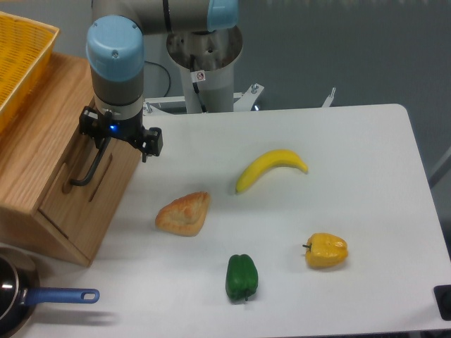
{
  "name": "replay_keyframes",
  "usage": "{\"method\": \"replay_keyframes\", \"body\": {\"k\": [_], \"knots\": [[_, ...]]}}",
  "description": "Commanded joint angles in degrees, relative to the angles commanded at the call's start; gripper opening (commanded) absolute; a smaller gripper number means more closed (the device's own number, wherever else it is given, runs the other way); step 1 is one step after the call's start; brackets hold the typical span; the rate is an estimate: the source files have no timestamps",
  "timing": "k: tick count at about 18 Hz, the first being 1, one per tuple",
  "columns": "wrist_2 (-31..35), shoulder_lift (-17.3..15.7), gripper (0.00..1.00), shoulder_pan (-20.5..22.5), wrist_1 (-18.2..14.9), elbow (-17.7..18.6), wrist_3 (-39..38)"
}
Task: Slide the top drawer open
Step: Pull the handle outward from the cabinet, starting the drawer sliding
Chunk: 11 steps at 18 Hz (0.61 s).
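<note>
The top drawer (70, 158) is the light wood front panel on the slanted face of the cabinet at the left. Its long black bar handle (88, 169) runs diagonally down the panel. My gripper (108, 139) hangs straight down over the upper end of that handle, under the blue-capped wrist. The fingers are spread wide open, not closed on the handle, but whether either of them is in contact with it cannot be made out. The drawer front sits flush with the cabinet face.
The wooden cabinet (42, 105) carries a yellow basket (17, 56) on top. On the white table (366, 176) lie a croissant (184, 213), a banana (270, 167), a green pepper (242, 277) and a yellow pepper (326, 251). A blue-handled pan (28, 299) sits at the front left.
</note>
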State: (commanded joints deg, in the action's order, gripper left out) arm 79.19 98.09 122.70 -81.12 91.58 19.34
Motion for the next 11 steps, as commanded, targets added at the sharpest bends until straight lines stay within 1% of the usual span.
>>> {"method": "replay_keyframes", "body": {"k": [11], "knots": [[2.37,0.09,1.0,0.09,1.05,-0.79,0.62]]}}
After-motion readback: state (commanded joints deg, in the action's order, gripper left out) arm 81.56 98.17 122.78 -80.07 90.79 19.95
